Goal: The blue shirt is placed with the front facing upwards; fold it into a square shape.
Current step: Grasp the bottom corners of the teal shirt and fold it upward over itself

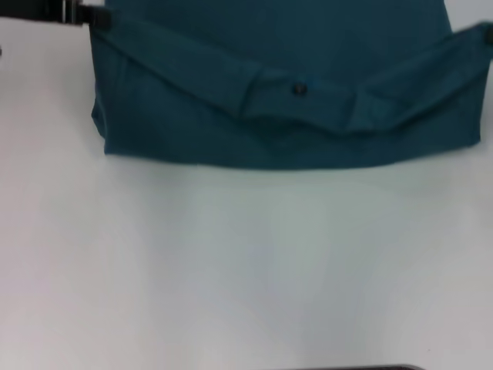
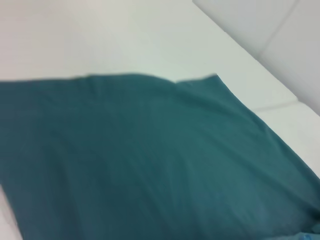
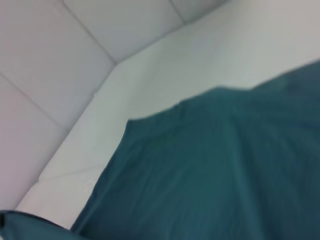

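The blue shirt (image 1: 293,46) lies on the white table (image 1: 246,270) at the far side in the head view. Its shoulder edge, with the small dark neck label (image 1: 299,89), is folded over toward me and sags in the middle between two raised corners. My left gripper (image 1: 91,15) is at the far-left corner, shut on the fabric. My right gripper (image 1: 487,34) barely shows at the far-right corner, also holding the cloth. The left wrist view shows plain teal shirt fabric (image 2: 150,160), and so does the right wrist view of the shirt (image 3: 215,170). The chest lettering is hidden.
Bare white tabletop fills the near half of the head view. A dark edge (image 1: 362,368) shows at the table's near rim. White padded wall panels (image 3: 55,60) border the table beyond the shirt, and the same wall (image 2: 280,30) shows in the left wrist view.
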